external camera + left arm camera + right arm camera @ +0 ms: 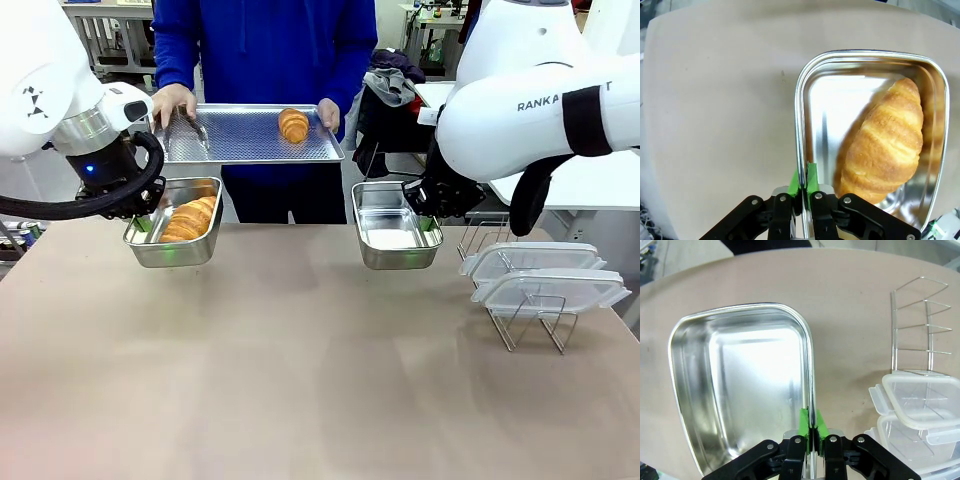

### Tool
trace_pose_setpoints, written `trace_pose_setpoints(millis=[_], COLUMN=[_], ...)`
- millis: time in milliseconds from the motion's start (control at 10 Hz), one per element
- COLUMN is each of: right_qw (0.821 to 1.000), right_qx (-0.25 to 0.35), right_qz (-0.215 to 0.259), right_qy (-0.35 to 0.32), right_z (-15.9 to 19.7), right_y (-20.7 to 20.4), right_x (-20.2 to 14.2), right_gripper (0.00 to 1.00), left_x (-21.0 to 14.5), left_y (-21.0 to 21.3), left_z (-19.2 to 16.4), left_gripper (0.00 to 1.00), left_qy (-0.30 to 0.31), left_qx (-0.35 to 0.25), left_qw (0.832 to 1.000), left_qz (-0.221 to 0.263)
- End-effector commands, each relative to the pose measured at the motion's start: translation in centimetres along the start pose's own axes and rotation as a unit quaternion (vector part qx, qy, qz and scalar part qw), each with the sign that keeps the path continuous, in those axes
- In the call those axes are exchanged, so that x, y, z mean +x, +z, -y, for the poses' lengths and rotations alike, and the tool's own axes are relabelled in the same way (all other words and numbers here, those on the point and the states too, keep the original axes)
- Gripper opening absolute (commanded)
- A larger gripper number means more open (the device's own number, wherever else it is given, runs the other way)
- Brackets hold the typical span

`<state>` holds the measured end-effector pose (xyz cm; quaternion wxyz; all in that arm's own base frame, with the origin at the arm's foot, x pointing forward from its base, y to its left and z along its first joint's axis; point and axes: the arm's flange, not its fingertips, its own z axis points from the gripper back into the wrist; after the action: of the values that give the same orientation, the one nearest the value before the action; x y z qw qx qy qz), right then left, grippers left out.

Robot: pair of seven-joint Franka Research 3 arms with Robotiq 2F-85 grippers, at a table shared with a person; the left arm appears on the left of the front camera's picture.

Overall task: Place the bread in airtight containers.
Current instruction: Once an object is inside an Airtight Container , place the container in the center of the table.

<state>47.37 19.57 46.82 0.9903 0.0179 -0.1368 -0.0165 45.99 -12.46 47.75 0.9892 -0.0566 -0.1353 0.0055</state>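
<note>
My left gripper (pixel 802 181) is shut on the rim of a steel container (pixel 802 100) with one croissant (pixel 885 142) lying inside. In the front view that container (pixel 170 252) with its croissant (pixel 190 218) is held up at the left by the left gripper (pixel 143 216). My right gripper (pixel 811 426) is shut on the rim of the other steel container (pixel 680 340), which has nothing in it; the front view shows this container (pixel 395 252) at centre right, gripped by the right gripper (pixel 428 222). A second croissant (pixel 293 124) lies on the perforated tray (pixel 240 145).
A person in a blue top holds the perforated tray with both hands (pixel 172 100) at the far side; tongs (pixel 196 128) lie on it. A wire rack (pixel 530 320) with two translucent lids (pixel 545 280) stands at the right, lids (pixel 920 410) near the right gripper.
</note>
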Motion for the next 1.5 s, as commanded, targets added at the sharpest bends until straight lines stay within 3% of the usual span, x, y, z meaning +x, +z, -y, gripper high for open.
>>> trace_pose_setpoints(millis=[0, 400, 700, 1000, 1400], right_qw=[1.0, 1.0, 1.0, 1.0, 1.0], right_qx=[-0.001, -0.001, -0.001, -0.001, -0.001], right_qz=[0.005, 0.005, 0.005, 0.005, 0.005], right_qy=[0.002, 0.002, 0.002, 0.002, 0.002], right_z=[0.1, 0.1, 0.1, 0.1, 0.1], right_y=[0.3, 0.3, 0.3, 0.3, 0.3], right_x=[0.2, 0.2, 0.2, 0.2, 0.2], right_gripper=[0.0, 0.0, 0.0, 0.0, 0.0], left_x=[0.0, 1.0, -0.6, -1.8, -1.9], left_y=[0.0, -7.0, -11.3, -13.7, -15.3], left_z=[0.0, -3.6, -4.3, -4.6, -4.2], left_gripper=[0.04, 0.04, 0.04, 0.04, 0.04], left_qy=[0.0, 0.022, 0.024, 0.014, -0.001], left_qx=[0.0, -0.017, -0.002, 0.01, 0.037], left_qw=[1.0, 0.999, 1.0, 1.0, 0.999], left_qz=[0.0, -0.039, -0.013, 0.003, -0.017])
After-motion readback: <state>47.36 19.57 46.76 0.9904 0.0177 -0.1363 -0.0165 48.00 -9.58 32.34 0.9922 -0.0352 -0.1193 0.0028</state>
